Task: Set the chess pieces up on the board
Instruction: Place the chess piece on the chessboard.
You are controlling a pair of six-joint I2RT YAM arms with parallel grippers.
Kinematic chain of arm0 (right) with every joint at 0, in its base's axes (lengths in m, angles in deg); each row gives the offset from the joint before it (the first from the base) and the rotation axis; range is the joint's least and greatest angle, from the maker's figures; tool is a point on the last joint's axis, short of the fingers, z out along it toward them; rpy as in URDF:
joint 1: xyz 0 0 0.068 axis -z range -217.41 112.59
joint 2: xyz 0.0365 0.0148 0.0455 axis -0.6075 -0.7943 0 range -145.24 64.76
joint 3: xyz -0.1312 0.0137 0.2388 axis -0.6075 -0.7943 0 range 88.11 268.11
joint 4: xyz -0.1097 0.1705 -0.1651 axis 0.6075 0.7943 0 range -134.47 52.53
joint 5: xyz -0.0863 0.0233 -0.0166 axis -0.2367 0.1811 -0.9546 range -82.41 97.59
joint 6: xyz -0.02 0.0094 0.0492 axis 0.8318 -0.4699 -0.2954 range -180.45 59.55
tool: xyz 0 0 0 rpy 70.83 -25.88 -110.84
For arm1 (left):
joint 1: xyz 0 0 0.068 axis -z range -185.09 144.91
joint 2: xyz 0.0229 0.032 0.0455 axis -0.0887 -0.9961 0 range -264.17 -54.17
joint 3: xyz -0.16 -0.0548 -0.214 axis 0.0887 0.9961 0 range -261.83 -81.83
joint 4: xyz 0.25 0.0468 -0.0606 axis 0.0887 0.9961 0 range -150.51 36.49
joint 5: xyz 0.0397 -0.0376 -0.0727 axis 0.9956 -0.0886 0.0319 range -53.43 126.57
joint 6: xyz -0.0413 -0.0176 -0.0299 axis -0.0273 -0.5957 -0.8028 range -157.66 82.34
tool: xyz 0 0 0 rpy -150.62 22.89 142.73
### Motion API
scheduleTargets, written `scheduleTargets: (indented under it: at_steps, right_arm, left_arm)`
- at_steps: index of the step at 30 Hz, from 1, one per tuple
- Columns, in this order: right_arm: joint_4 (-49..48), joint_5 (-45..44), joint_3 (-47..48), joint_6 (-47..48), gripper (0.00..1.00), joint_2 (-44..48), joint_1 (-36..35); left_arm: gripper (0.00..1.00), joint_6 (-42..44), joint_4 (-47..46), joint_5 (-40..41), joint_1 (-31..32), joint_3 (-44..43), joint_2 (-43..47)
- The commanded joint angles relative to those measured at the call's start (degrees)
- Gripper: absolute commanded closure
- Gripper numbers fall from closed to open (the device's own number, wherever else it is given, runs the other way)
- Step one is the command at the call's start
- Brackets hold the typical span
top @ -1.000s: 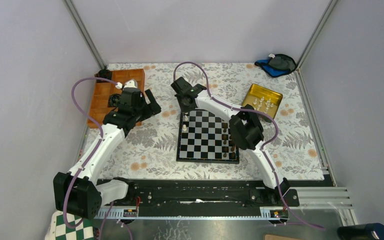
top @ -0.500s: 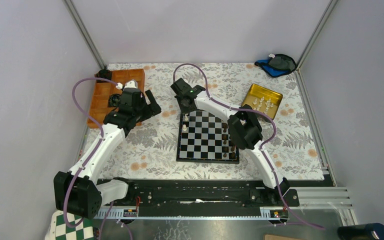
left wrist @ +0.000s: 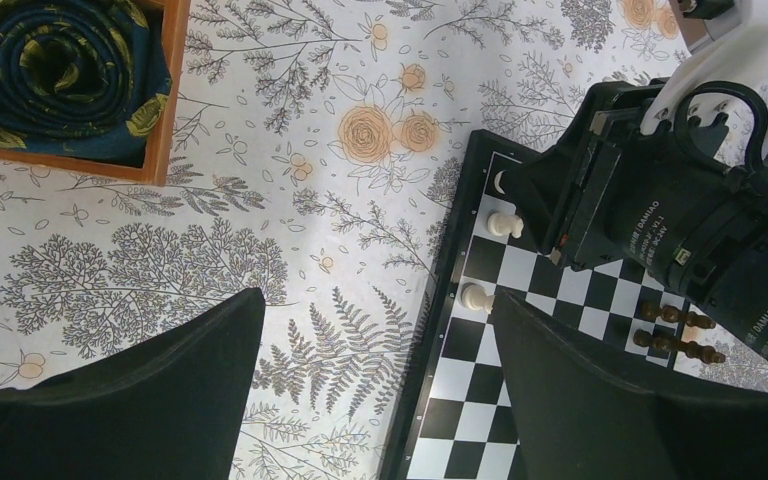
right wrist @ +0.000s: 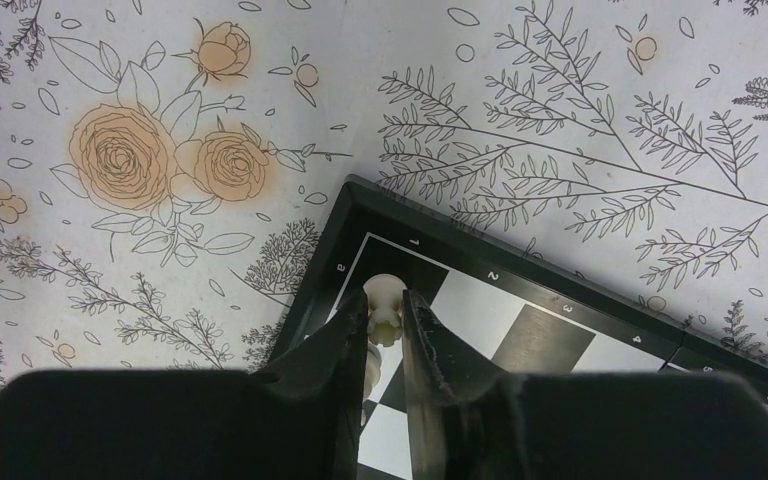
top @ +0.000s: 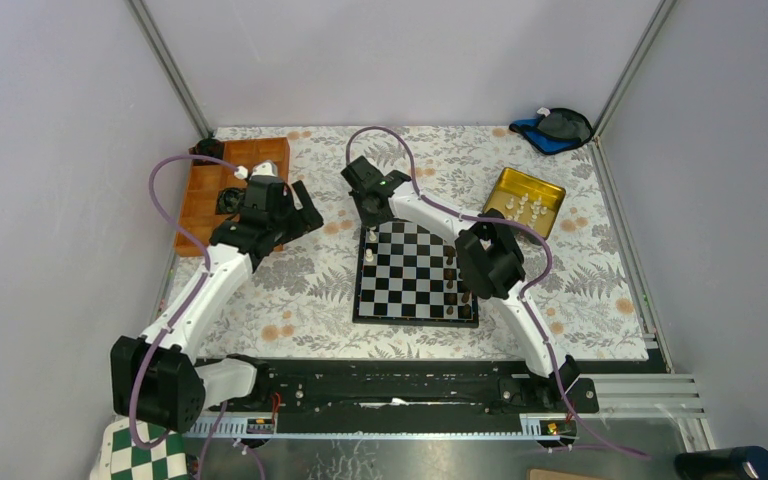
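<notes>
Shows the board (top: pixel 418 272) on a floral counter (top: pixel 300 290). Grips a cream chess piece (right wrist: pixel 384 298), upright, between the closed fingers of the right gripper (right wrist: pixel 385 318) at the board's far left corner. Holds the left gripper (left wrist: pixel 375 400) wide open and empty just left of the board. Shows a second chess piece (left wrist: pixel 475 297) standing on the board's left column and dark pieces (top: pixel 452 275) along its right edge.

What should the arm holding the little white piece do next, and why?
Probably open the right gripper a little, then lift straight up. Its fingers pinch a white piece that looks upright on the corner square of the board, so it seems ready to be let go.
</notes>
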Motion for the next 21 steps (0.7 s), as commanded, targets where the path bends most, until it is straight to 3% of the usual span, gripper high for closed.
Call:
scheduleTargets:
  at_steps: [1,10,21]
  right_arm:
    - [-0.9,0.4,2.5,1.2,0.72,-0.4,-0.2]
    - [-1.1,0.4,3.0,1.5,0.63,-0.3,-0.2]
    - [-1.7,-0.4,3.7,2.5,0.59,2.8,0.1]
  left_arm:
    - [0.09,1.2,-0.1,0.6,-0.1,-0.4,-0.6]
    - [0.09,1.7,-0.4,0.6,-0.1,-1.0,-1.4]
    - [0.09,2.1,-0.4,1.1,-0.1,-2.3,-2.1]
